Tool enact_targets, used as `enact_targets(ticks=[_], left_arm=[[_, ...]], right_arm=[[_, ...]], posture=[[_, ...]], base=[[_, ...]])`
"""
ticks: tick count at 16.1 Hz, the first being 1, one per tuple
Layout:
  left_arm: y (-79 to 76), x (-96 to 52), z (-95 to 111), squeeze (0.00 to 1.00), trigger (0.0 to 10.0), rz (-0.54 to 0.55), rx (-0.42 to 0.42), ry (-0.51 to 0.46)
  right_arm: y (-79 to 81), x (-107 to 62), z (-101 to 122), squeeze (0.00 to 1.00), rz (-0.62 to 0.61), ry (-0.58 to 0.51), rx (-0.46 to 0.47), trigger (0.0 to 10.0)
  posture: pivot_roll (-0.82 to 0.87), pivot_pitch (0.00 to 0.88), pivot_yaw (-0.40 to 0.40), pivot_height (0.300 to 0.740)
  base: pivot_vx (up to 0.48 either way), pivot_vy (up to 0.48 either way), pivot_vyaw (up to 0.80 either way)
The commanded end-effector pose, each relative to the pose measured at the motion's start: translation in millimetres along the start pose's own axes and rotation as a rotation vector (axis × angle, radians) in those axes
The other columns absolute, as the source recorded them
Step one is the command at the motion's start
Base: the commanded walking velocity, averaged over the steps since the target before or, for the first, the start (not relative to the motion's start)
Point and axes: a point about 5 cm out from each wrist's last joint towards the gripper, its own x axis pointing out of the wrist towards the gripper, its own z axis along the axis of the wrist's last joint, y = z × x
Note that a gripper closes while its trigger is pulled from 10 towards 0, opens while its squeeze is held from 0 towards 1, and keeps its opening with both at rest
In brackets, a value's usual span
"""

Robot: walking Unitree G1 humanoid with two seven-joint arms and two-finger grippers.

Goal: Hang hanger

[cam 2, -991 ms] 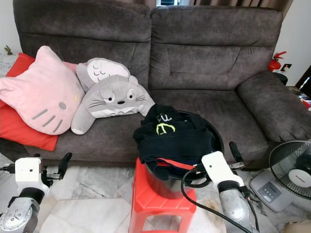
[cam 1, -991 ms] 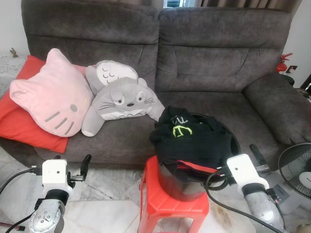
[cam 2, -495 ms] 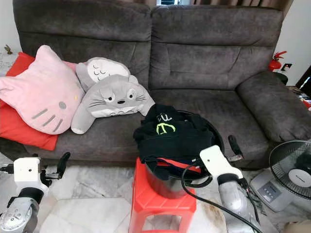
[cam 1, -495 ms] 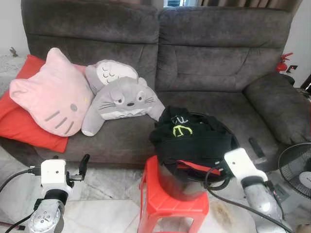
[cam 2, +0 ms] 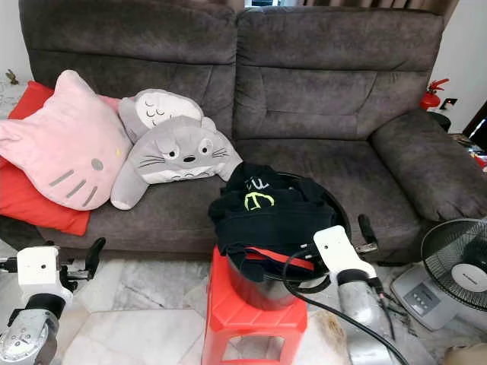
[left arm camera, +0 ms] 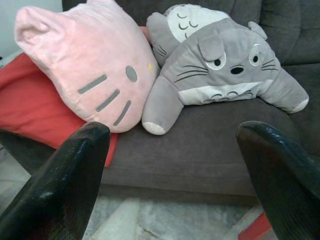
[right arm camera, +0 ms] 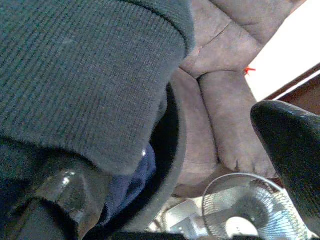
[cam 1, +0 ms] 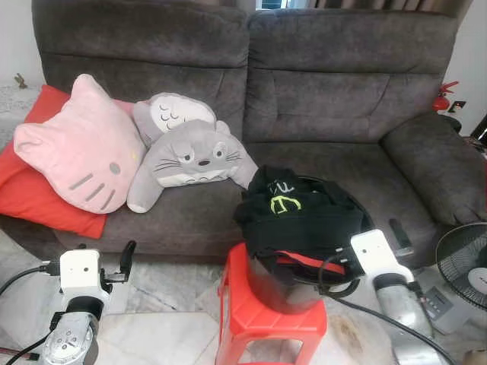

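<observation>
A black bucket (cam 1: 358,217) stands on a red plastic stool (cam 1: 259,319) in front of the sofa. Black clothes (cam 1: 297,217) with a green print are heaped in it, and a red hanger (cam 1: 303,263) pokes out under them at the front. My right gripper (right arm camera: 170,145) is open at the bucket's right rim, with one finger (cam 1: 396,232) outside the bucket. In the right wrist view the dark ribbed cloth (right arm camera: 85,75) lies over the other side. My left gripper (left arm camera: 172,131) hangs open low on the left, pointing at the cushions.
The grey sofa (cam 1: 319,99) carries a pink cat cushion (cam 1: 80,156), a grey plush (cam 1: 194,156) and a red pillow (cam 1: 30,190). A floor fan (cam 1: 466,266) stands at the right, and a red fire extinguisher (cam 1: 444,99) is behind the armrest. The floor is pale marble.
My right gripper has shifted a little forward along the bucket's right rim. The left arm has barely moved.
</observation>
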Motion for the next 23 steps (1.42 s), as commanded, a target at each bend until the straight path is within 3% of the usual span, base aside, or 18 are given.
enact_targets(ticks=[1, 5, 10, 14, 19, 20, 21, 22, 23], left_arm=[[2.3, 0.5, 1, 0.0, 10.0, 0.006, 0.034, -0.008], [4.5, -0.4, 2, 0.0, 10.0, 0.024, 0.04, -0.016], [4.6, -0.1, 2, 0.0, 10.0, 0.027, 0.044, -0.019], [5.5, 0.5, 3, 0.0, 10.0, 0.032, 0.056, -0.024], [7.0, 1.0, 4, 0.0, 10.0, 0.049, 0.067, -0.029], [6.8, 0.9, 4, 0.0, 10.0, 0.047, 0.068, -0.029], [6.6, 0.4, 3, 0.0, 10.0, 0.046, 0.068, -0.026], [5.8, -0.7, 2, 0.0, 10.0, 0.038, 0.067, -0.019], [5.6, -1.5, 1, 0.0, 10.0, 0.035, 0.069, -0.016]], right_arm=[[-4.9, 3.3, -1, 0.0, -0.038, 0.012, 0.066, 10.0], [-7.9, 6.0, 5, 0.0, -0.078, -0.056, 0.121, 10.0], [-9.6, 9.4, -1, 0.0, -0.102, -0.058, 0.145, 10.0], [-5.4, 16.3, -3, 0.0, -0.088, -0.04, 0.279, 10.0], [-7.2, 22.7, 7, 0.0, -0.067, -0.124, 0.3, 10.0], [-6.2, 22.9, 9, 0.0, -0.058, -0.136, 0.296, 6.9], [-5.8, 22.6, 8, 0.0, -0.061, -0.135, 0.3, 2.5], [-3.9, 21.3, 7, 0.0, -0.059, -0.133, 0.299, 0.0], [-2.8, 20.0, 5, 0.0, -0.057, -0.128, 0.299, 0.0]], posture=[[0.04, 0.03, -0.054, 0.74], [0.04, 0.032, -0.051, 0.74], [0.04, 0.033, -0.049, 0.74], [0.05, 0.033, -0.041, 0.74], [0.05, 0.033, -0.04, 0.74], [0.05, 0.033, -0.04, 0.74], [0.05, 0.034, -0.041, 0.74], [0.05, 0.035, -0.042, 0.74], [0.05, 0.035, -0.043, 0.74]], base=[[0.0, 0.0, 0.0], [0.0, 0.0, 0.0], [0.0, 0.0, 0.0], [0.0, 0.0, 0.0], [0.0, 0.0, 0.0], [0.0, 0.0, 0.0], [0.0, 0.0, 0.0], [0.0, 0.0, 0.0], [0.0, 0.0, 0.0]])
